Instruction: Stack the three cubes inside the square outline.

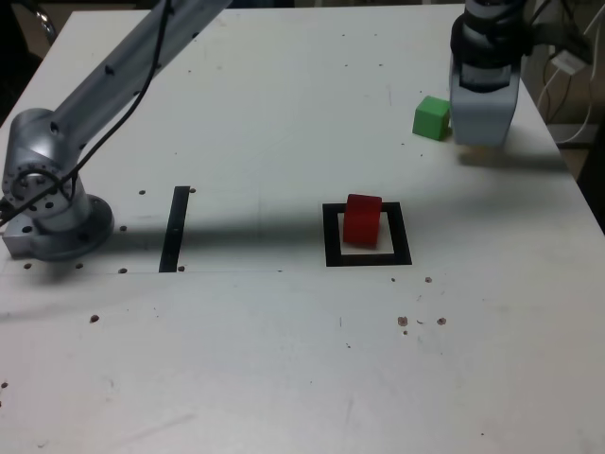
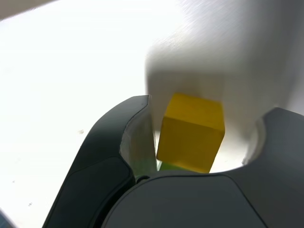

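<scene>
The red cube (image 1: 362,219) stands inside the square outline (image 1: 369,257), toward its back edge. At the exterior view's far right, the green cube (image 1: 432,118) sits on the table, close beside my gripper (image 1: 480,140), which points down at the table. The yellow cube is hidden behind the gripper in that view. In the wrist view the yellow cube (image 2: 191,133) sits between my gripper's (image 2: 209,107) dark fingers (image 2: 109,142). One finger is almost against it and a gap shows on the other side. A sliver of green shows just past the yellow cube.
A straight black tape strip (image 1: 175,227) lies left of the outline in the exterior view. The arm's base (image 1: 47,203) stands at the left edge, and its link reaches across the back. The table's right edge (image 1: 577,189) is close to the gripper, with cables beyond it.
</scene>
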